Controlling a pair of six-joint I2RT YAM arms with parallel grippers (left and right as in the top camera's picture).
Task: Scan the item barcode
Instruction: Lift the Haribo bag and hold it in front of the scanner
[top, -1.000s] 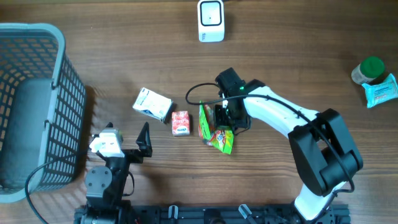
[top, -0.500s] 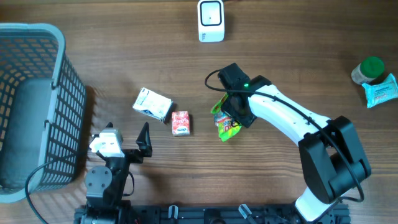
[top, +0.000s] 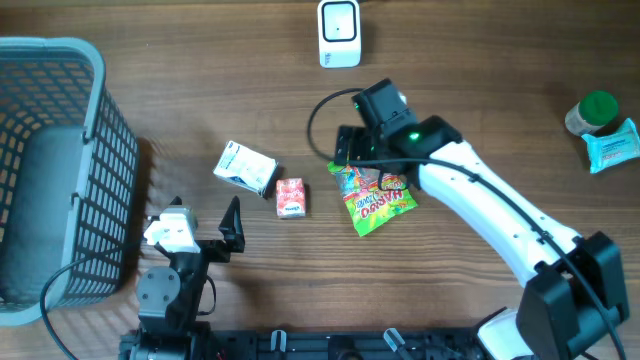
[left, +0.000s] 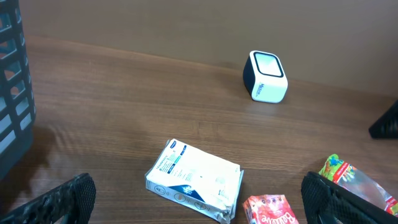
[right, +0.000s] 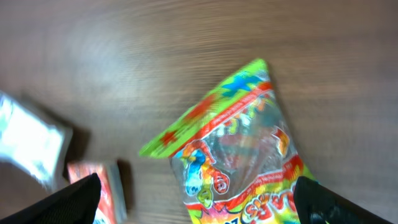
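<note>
My right end effector (top: 350, 152) stands with its fingers spread wide. In the right wrist view the two fingertips (right: 79, 200) sit at the bottom corners of the frame, and neither touches anything. The candy bag (top: 378, 195), green-edged with bright print, lies flat on the table (top: 480, 70) with its printed side up. In the overhead view my right end effector is over the bag's upper left corner. From the wrist the same bag (right: 239, 155) fills the space below and between the fingers, though that view is blurred. The white scanner (top: 339, 33) stands at the far edge of the table, well apart from the bag, with bare wood between them. A small red carton (top: 290, 197) lies near the bag on its left. A white and blue box (top: 246, 166) lies just beside the carton, further left. My left end effector (top: 200, 228) is likewise open, low at the near edge of the table, apart from all items. Its view takes in the scanner (left: 266, 76), the box (left: 196, 180) and the top of the carton (left: 268, 208). A grey mesh basket (top: 95, 120) occupies the left side of the table. At the far right, a green-lidded jar (top: 597, 108) touches a blue packet (top: 612, 147).
</note>
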